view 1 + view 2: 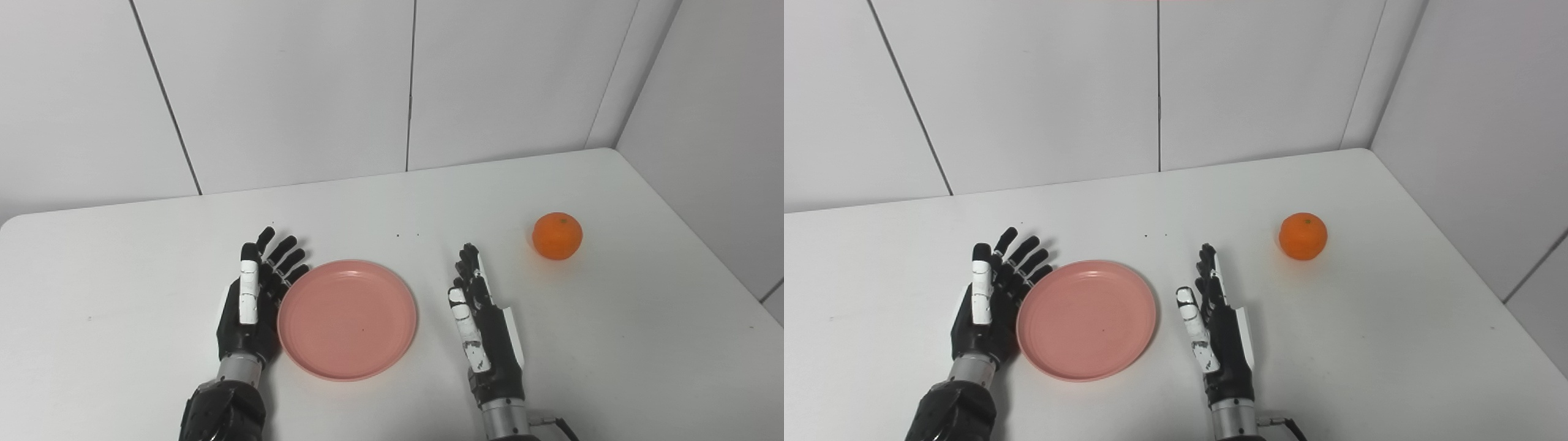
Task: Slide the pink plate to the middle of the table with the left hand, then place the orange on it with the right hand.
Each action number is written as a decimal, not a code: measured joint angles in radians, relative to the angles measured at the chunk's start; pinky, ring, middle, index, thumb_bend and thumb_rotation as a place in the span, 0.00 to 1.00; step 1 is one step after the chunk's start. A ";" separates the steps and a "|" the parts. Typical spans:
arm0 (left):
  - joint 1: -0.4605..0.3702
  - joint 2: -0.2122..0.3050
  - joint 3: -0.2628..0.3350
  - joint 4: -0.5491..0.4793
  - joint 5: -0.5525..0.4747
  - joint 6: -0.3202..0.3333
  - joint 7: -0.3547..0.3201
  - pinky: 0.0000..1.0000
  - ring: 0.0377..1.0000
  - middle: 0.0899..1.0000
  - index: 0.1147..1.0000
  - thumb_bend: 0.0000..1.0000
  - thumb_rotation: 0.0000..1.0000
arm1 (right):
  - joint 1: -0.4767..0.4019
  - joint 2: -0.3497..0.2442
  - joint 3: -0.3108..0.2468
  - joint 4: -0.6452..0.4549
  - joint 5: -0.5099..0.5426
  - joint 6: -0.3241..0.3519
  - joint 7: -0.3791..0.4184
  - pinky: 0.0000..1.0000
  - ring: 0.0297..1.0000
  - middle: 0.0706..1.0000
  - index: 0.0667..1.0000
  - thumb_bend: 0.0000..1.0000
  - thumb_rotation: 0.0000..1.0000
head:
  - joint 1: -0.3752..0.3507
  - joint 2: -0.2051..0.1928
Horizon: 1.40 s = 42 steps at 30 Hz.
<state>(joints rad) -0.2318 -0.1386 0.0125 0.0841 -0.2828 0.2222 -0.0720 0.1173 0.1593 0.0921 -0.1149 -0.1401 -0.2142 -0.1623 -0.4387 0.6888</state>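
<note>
Sliding looks about done: your open left hand [248, 306] rests against the round pink plastic plate [347, 318] near mid-table, so reach your empty, straight-fingered right hand [481, 324] toward the small orange [557, 236] far right.

A: Anything between right hand [484, 324] and orange [557, 236]?
B: No, bare table [612, 343] ahead-right of it.
A: Its inner side?
B: Pink plate [347, 318] near; left hand [251, 306] against plate's far rim.
</note>
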 measured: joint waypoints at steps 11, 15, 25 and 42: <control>-0.004 0.006 0.007 0.008 -0.005 -0.006 -0.014 0.80 0.83 0.82 0.90 0.87 0.82 | 0.016 0.000 -0.034 -0.076 -0.083 0.068 -0.044 0.84 0.89 0.90 0.91 0.79 0.83 | -0.015 -0.006; -0.005 0.006 0.009 0.012 -0.005 -0.010 -0.017 0.82 0.83 0.81 0.90 0.87 0.82 | 0.011 -0.007 -0.046 -0.158 -0.135 0.133 -0.045 0.74 0.82 0.85 0.87 0.75 0.80 | -0.017 -0.008; -0.009 0.006 0.011 0.024 -0.011 -0.015 -0.022 0.80 0.82 0.80 0.89 0.86 0.82 | -0.095 -0.149 -0.083 -0.297 -0.258 0.292 0.036 0.62 0.74 0.81 0.80 0.80 0.88 | -0.018 -0.011; -0.011 0.009 0.006 0.026 -0.002 -0.016 -0.024 0.80 0.82 0.81 0.89 0.88 0.82 | -0.283 -0.351 -0.103 -0.324 -0.433 0.415 0.161 0.71 0.78 0.79 0.79 0.85 0.96 | -0.009 -0.008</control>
<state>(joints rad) -0.2429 -0.1293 0.0181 0.1096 -0.2851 0.2059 -0.0962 -0.1657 -0.1914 -0.0106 -0.4393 -0.5733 0.2010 -0.0009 -0.4480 0.6811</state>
